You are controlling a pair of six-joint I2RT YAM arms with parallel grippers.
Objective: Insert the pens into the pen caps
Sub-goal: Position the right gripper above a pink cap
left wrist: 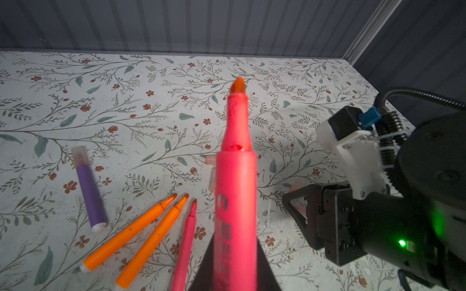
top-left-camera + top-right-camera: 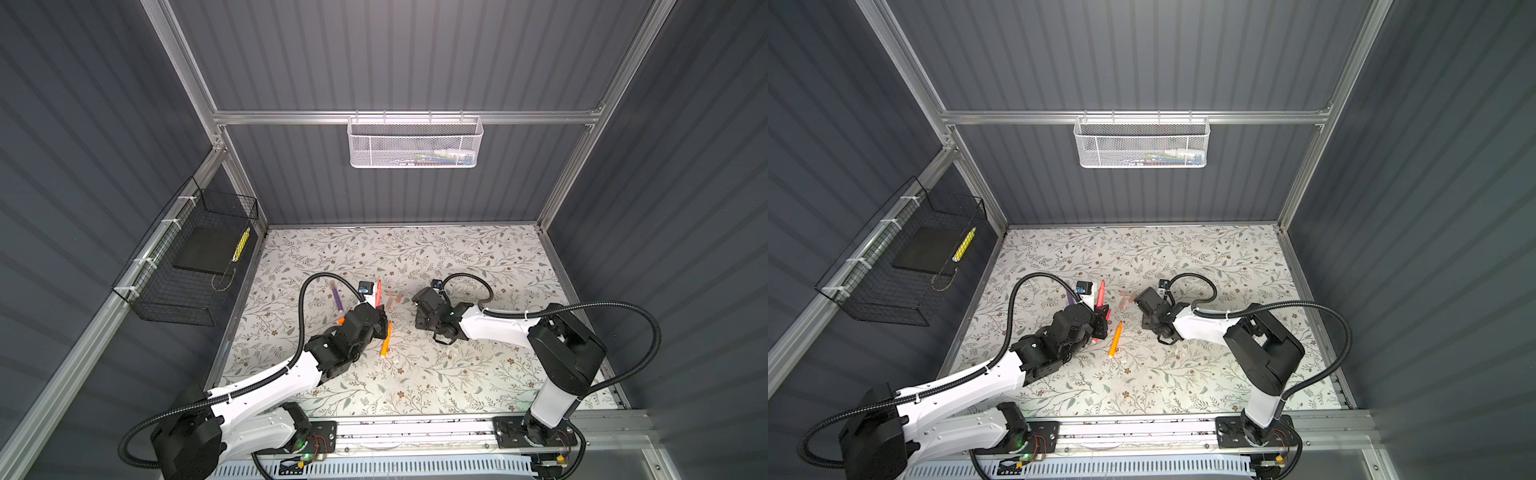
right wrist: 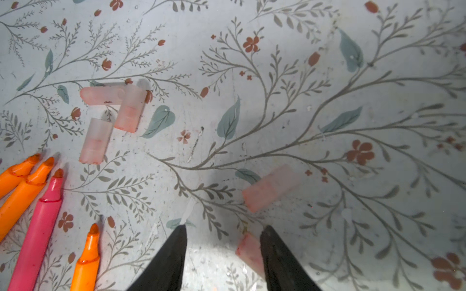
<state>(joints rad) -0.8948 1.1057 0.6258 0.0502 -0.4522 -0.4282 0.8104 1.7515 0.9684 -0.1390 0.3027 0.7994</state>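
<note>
The purple pen [image 1: 90, 194] alone looked capped, though blurred. A pink pen [image 1: 235, 176], bare-tipped, sat clamped in the left tool [image 1: 235, 254]; five other pens [image 3: 37, 226] and loose caps [image 3: 95, 141] lay on the desk [image 3: 327, 75]. The right tool [image 3: 225, 228] stood parted around one cap [image 3: 248, 254].

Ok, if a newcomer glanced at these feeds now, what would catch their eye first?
The bright pink pen clamped in the left pincer, bare tip pointing away, fills the left wrist view. Next, the open right pincer low over the flowered table, a pale cap against one finger. The purple pen, lying near two orange pens, is the only one seen capped.
</note>
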